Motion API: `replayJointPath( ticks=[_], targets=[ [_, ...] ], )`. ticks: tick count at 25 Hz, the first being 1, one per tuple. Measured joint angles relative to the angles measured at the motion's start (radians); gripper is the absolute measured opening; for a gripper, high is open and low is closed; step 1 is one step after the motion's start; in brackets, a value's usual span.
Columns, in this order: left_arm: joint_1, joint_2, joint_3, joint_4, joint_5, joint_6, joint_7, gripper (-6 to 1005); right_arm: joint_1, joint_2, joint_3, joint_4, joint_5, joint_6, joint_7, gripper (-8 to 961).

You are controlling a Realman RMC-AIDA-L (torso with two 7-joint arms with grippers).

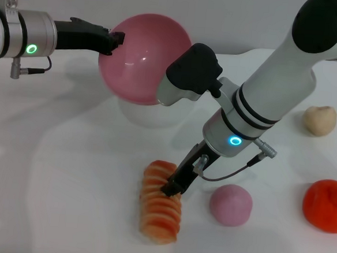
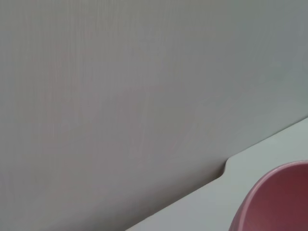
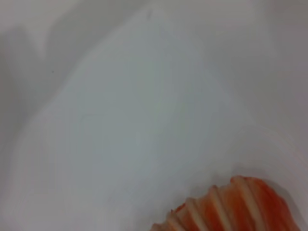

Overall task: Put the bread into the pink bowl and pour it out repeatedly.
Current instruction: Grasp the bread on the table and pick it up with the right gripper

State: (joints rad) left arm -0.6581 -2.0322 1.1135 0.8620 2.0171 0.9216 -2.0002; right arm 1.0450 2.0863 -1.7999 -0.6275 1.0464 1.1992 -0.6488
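The pink bowl (image 1: 141,58) is held up at the back and tipped so that its glossy inside faces me. My left gripper (image 1: 113,41) is shut on its rim from the left. Part of the bowl's (image 2: 276,202) rim also shows in the left wrist view. The bread (image 1: 160,204), orange-red and cream striped, lies on the white table at the front centre. My right gripper (image 1: 174,187) comes down from the right and touches the loaf's upper right side. One end of the bread (image 3: 231,207) shows in the right wrist view.
A small pink ball (image 1: 231,204) lies just right of the bread, close to the right gripper. A beige lump (image 1: 319,119) sits at the right. An orange-red lumpy item (image 1: 327,204) is at the right edge. A pale round patch lies on the table under the bowl.
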Motion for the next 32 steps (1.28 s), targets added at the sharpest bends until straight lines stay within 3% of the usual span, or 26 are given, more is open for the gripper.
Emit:
replayJointPath(
  ticks=[10, 32],
  targets=[
    [0.003, 0.000, 0.000, 0.000, 0.000, 0.003, 0.002, 47, -0.005, 0.001, 0.004, -0.001, 0.002, 0.001, 0.000, 130],
    [0.006, 0.000, 0.000, 0.000, 0.000, 0.004, 0.011, 48, -0.008, 0.003, 0.006, 0.003, 0.005, -0.003, 0.009, 58]
  ],
)
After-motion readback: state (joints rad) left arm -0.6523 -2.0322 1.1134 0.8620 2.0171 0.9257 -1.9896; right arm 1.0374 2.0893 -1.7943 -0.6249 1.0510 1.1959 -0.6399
